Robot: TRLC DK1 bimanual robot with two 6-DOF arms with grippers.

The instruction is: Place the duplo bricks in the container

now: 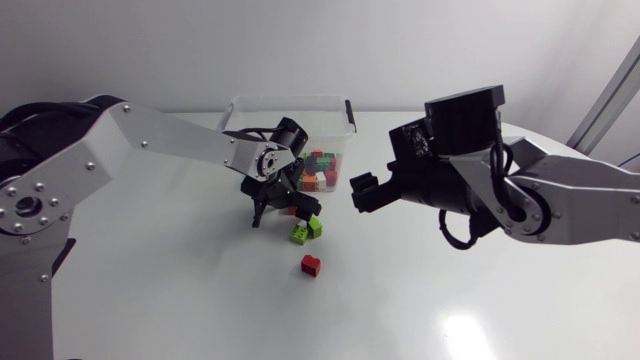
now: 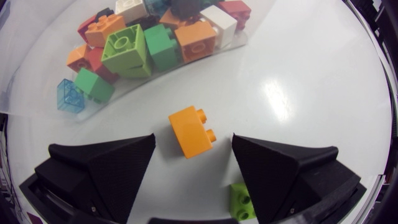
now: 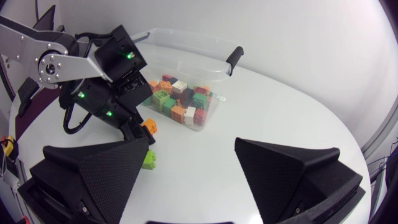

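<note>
Straddling the orange duplo brick (image 2: 191, 132), which sits on the table just outside the clear container (image 1: 290, 99), the left gripper (image 2: 193, 142) has its jaws spread, apparently touching nothing. Brick's studs face one finger. The right gripper (image 3: 192, 143), likewise spread, hangs farther off.

Clear container (image 1: 290, 99) of bricks, left arm's fingers (image 1: 258, 212) beside lime brick (image 1: 306, 231), red brick (image 1: 311, 264) apart
</note>
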